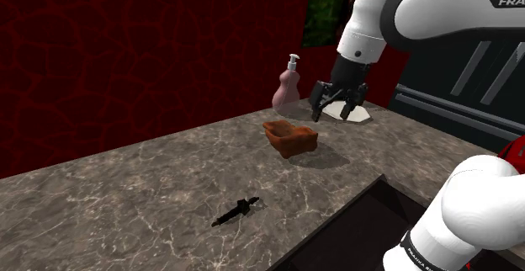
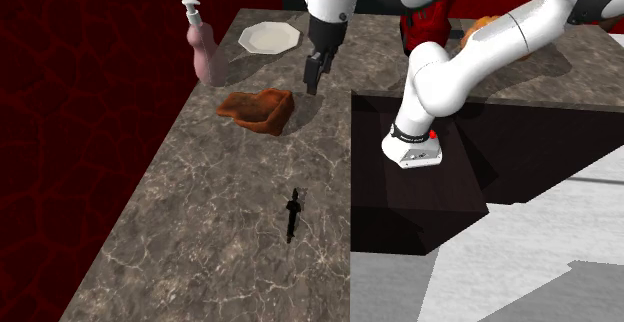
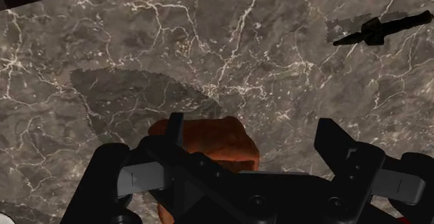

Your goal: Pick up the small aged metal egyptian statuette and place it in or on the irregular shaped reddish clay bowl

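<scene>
One dark statuette (image 1: pixel 236 212) lies flat on the marble counter (image 1: pixel 126 202), nearest us in the shoulder view. We see the reddish bowl (image 1: pixel 291 136) at its one o'clock, well apart. At the bowl's two o'clock hangs the gripper (image 1: pixel 331 114), fingers wide and empty, with a pink soap bottle (image 1: pixel 288 86) and white plate (image 1: pixel 360 115) behind

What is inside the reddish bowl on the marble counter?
The bowl shows a bare reddish hollow in the shoulder view; the dark statuette lies on the counter, apart. The bowl's near wall hides part of its floor.
</scene>
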Robot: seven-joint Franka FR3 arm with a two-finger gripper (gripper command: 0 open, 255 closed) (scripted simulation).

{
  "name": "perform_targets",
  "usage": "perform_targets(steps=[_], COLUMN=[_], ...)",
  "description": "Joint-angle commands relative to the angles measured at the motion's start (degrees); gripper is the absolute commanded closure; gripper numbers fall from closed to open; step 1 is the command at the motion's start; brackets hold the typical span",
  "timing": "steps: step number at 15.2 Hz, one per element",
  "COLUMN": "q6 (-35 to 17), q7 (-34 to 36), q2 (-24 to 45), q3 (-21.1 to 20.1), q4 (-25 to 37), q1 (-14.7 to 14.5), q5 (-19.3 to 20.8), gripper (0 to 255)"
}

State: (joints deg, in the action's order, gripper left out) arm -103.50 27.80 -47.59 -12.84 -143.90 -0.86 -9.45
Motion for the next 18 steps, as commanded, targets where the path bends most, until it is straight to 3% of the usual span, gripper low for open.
perform_targets(steps=[1,11,15,18], q6=[-2.79,-18.51,-25.65,-31.03], q7=[4.90,28.51,38.67,47.25], q2=[-0.16,9.27,16.66,23.32], q3=[-2.99,-20.16,-28.27,-35.28], q4=[-2.55,-6.01,-4.24,-1.88], q1=[-0.18,0.95,4.03,8.21], q5=[-2.27,-11.64,-12.65,-11.05], gripper=[0,0,0,0])
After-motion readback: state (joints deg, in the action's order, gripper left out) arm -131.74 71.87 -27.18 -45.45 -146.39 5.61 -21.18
